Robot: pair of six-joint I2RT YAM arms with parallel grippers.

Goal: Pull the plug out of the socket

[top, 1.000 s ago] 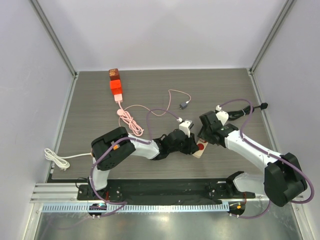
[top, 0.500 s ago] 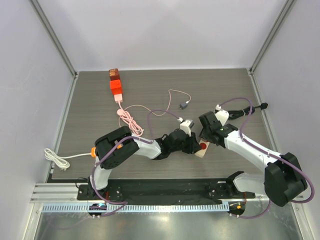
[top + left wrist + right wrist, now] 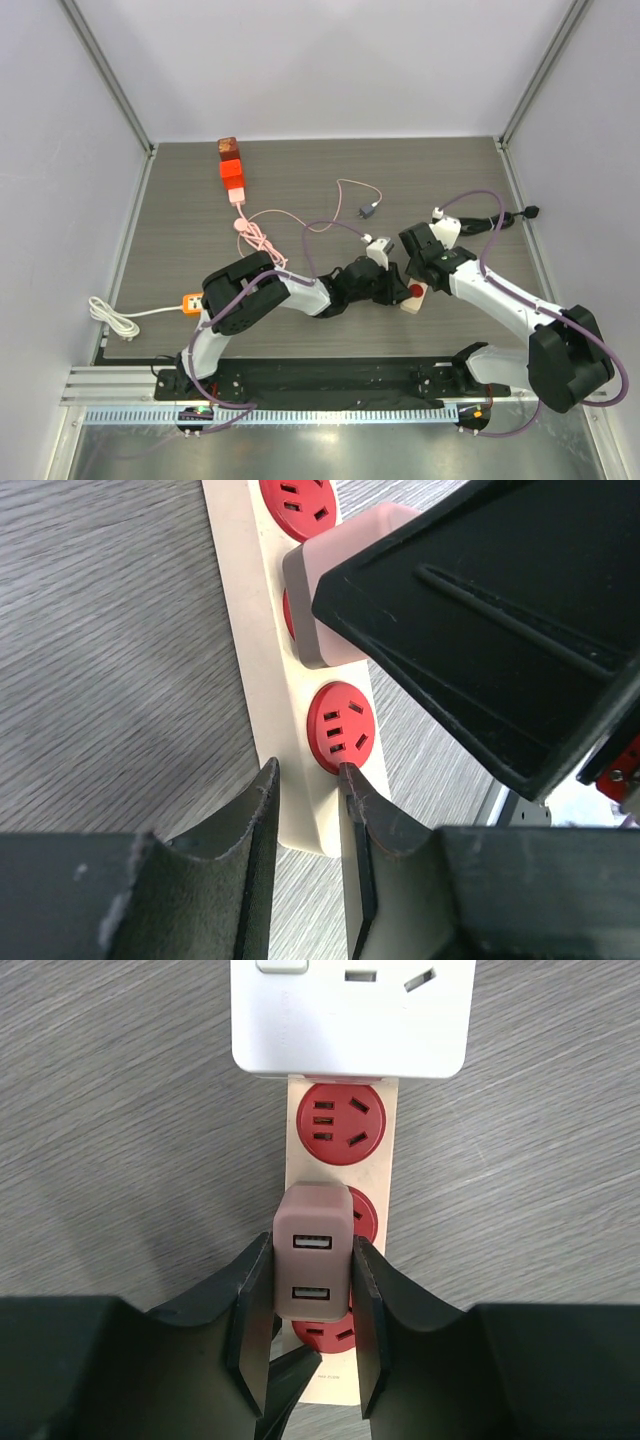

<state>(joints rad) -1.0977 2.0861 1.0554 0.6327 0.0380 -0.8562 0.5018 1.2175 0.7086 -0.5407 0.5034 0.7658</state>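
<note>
Overhead, a dark wood-grain tabletop [image 3: 300, 180] carries a cream power strip [image 3: 411, 301] with round red sockets, lying a little right of centre and closer to the near edge than the far one. Both arms reach in and meet over it.

The right gripper [image 3: 310, 1245] is clamped on the plug [image 3: 312, 1280], a pinkish-brown block with two USB ports facing up, one black finger pressed to each of its long sides. The plug stands over the middle of the strip, between an uncovered red socket [image 3: 340, 1123] on one side and a partly hidden one on the other. It looks seated against the strip, though its prongs are out of sight.

The left gripper [image 3: 307, 780] is closed across the thickness of the strip's free end, just beside another red socket [image 3: 341, 728]. One finger lies on the strip's socket face; the other is at its underside.

A white adapter [image 3: 352, 1015] sits on the strip's far end, touching it.

Near the far left corner of the tabletop stands a row of orange blocks [image 3: 231, 170], with a pink cable [image 3: 262, 240] coiling from it towards the centre. A white cable [image 3: 112, 315] lies bundled at the left edge.
</note>
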